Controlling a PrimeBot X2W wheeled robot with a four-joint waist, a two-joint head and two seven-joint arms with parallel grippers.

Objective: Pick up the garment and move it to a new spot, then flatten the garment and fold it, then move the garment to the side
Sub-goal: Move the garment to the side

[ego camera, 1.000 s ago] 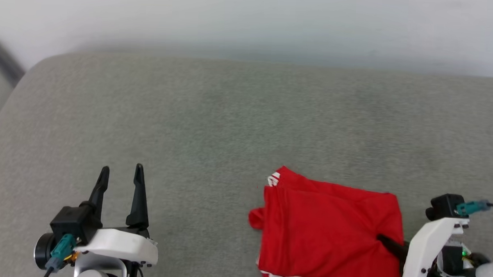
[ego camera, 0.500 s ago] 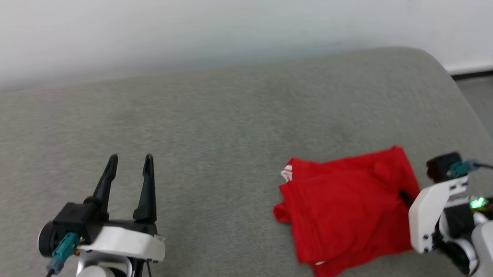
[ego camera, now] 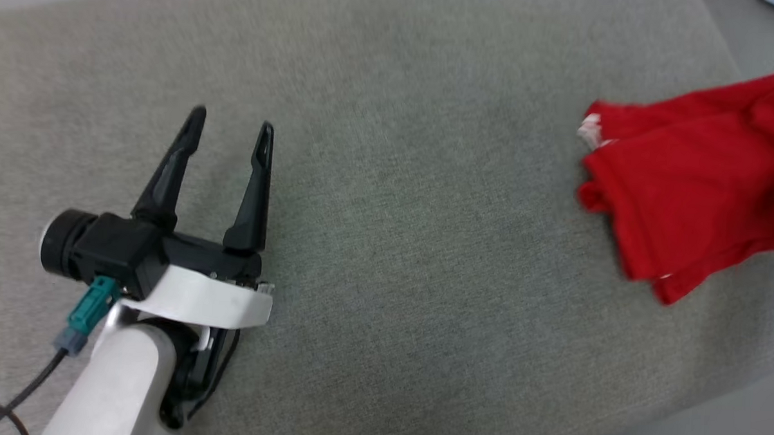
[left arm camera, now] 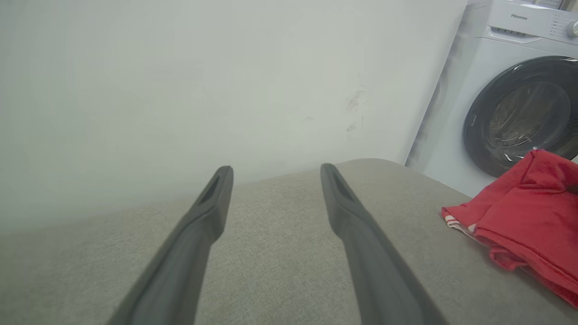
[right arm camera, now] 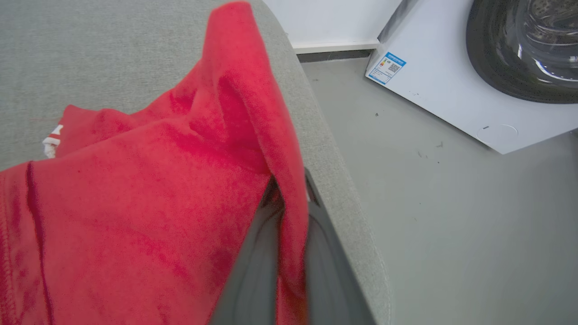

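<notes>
Right wrist view: right hand [right arm camera: 291, 189] closed on a raised pinch of folded garment [right arm camera: 135, 180], near right edge of worktop [ego camera: 393, 211]. Opposite, left hand [ego camera: 233, 119] spread, empty, well apart. Best lowered clear of that edge, folds intact, before release.

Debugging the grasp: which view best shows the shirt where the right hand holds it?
Right wrist view: the shirt is close up, with a fold pinched in the right hand. The head view shows the folded shirt at its right edge, cropped. The left wrist view shows one end, far right.
</notes>
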